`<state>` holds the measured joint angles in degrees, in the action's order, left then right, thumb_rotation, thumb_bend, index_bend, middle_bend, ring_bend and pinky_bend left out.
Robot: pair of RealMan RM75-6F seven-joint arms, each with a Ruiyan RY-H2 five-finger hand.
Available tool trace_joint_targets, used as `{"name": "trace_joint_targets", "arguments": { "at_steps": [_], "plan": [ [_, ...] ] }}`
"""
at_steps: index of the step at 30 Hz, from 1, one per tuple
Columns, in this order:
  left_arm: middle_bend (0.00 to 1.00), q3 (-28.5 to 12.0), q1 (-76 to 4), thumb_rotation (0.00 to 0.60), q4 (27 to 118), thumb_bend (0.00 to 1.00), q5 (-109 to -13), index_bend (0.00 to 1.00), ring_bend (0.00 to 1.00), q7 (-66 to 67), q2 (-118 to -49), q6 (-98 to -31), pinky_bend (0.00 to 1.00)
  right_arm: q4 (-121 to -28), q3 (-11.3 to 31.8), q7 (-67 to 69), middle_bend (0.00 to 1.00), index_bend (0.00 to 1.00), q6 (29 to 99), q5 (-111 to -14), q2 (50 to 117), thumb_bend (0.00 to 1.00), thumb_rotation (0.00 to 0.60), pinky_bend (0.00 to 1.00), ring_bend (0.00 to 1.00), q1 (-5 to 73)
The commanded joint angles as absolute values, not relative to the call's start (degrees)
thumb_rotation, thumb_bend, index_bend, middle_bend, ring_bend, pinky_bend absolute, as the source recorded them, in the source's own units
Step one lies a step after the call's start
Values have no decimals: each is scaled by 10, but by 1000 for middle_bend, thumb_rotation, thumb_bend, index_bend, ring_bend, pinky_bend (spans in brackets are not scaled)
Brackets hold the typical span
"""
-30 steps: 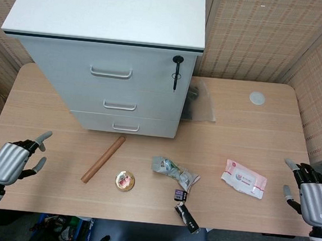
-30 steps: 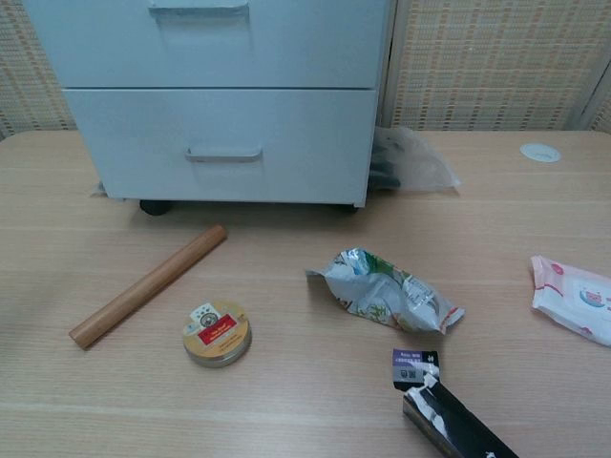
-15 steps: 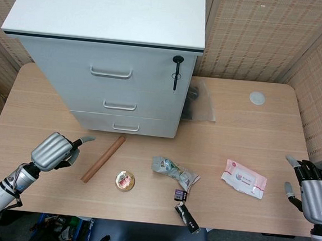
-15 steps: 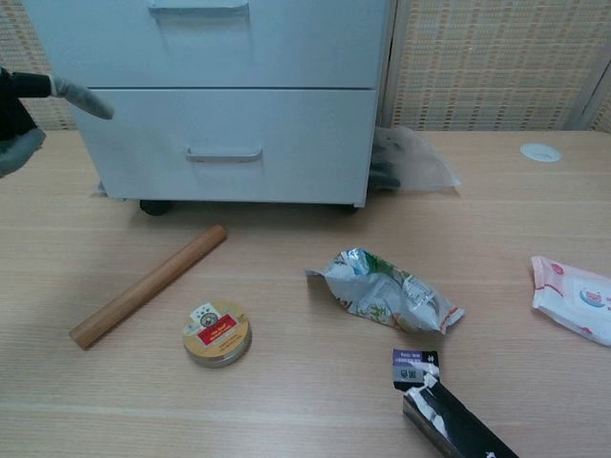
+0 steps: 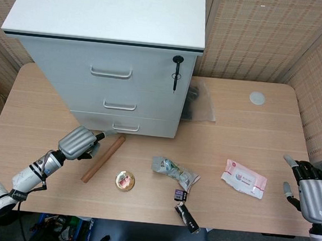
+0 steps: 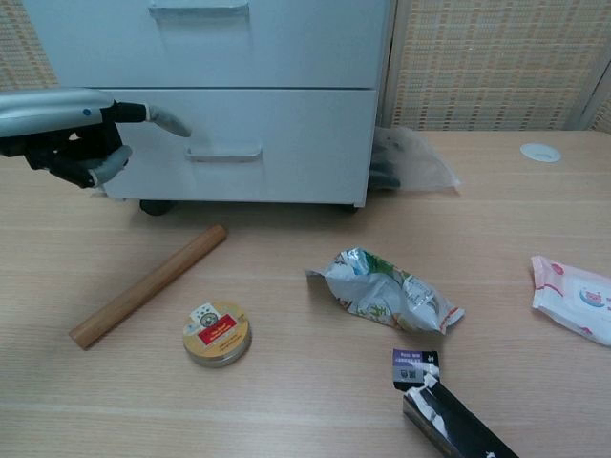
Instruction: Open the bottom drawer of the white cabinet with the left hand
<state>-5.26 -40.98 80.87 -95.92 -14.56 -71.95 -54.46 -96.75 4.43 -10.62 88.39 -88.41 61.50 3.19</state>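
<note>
1. The fingers (image 6: pixel 164 120) of the left hand (image 5: pixel 79 142) are shown partly spread and holding nothing: one is stretched toward the bottom drawer's handle (image 6: pixel 224 154) and the rest are curled under the palm. No contact with the handle is seen.
2. The bottom drawer (image 6: pixel 229 143) of the white cabinet (image 5: pixel 107 54) is shown closed, its front flush with the drawer above.
3. For a clean pull, the fingers are best hooked behind the handle's middle and drawn straight toward the robot, so that the drawer is not skewed.
4. A wooden rolling pin (image 5: pixel 103 159) is seen just in front of the cabinet and may be struck by the opening drawer.
5. The right hand (image 5: pixel 312 196) is seen at the table's edge, fingers apart, empty.
</note>
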Motion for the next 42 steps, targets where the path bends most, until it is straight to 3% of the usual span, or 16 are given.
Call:
{"name": "trace_joint_targets", "arguments": {
  "at_steps": [1, 14, 42],
  "plan": [
    [899, -54, -425, 600, 794, 726, -944, 123, 908, -151, -733, -526, 1000, -967, 44, -107, 279, 166, 883, -883, 615, 365, 600, 306, 220, 33],
    [901, -57, -460, 600, 769, 726, -889, 113, 912, -146, -761, -474, 1000, -968, 44, -108, 280, 166, 880, -878, 614, 365, 600, 306, 224, 32],
    [904, -40, -495, 600, 758, 726, -859, 137, 913, -145, -770, -437, 1000, -961, 42, -105, 279, 166, 884, -872, 617, 365, 600, 306, 229, 28]
  ]
}}
